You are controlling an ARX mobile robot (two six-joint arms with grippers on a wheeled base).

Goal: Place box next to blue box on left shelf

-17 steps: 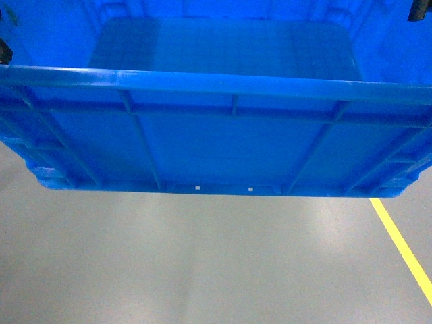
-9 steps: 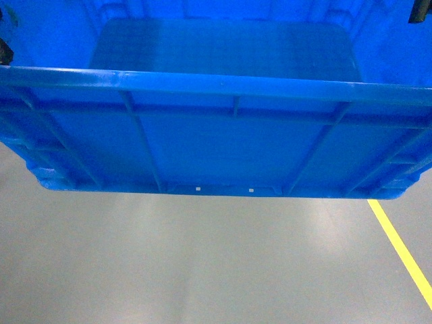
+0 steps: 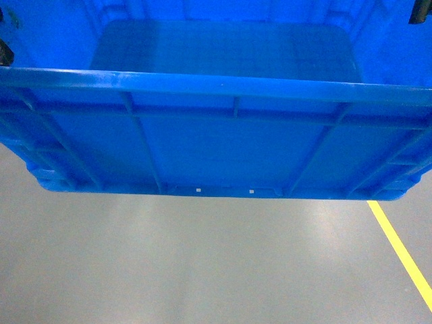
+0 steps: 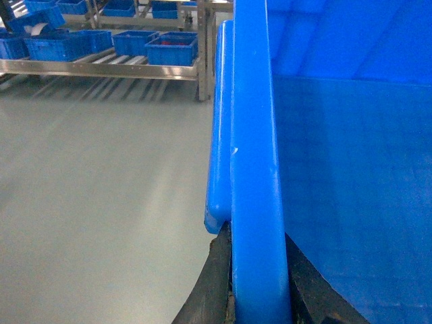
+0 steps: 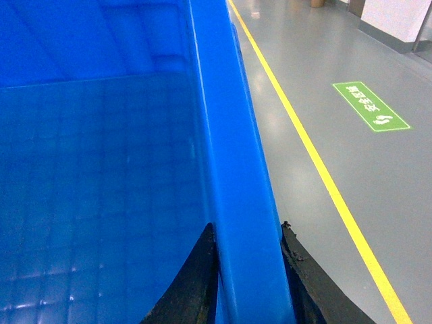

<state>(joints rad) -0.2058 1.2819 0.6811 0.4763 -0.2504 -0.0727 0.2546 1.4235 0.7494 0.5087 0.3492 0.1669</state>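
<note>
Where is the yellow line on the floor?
The yellow line runs along the grey floor at the lower right of the head view, just right of the box. The right wrist view shows it passing a green floor sign.

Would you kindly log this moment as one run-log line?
phase: carry | box: held above floor | left end effector: on left rim | right end effector: on right rim | shelf: ahead-left

Small blue bins (image 4: 172, 48) sit on the left shelf (image 4: 101, 67).
</note>
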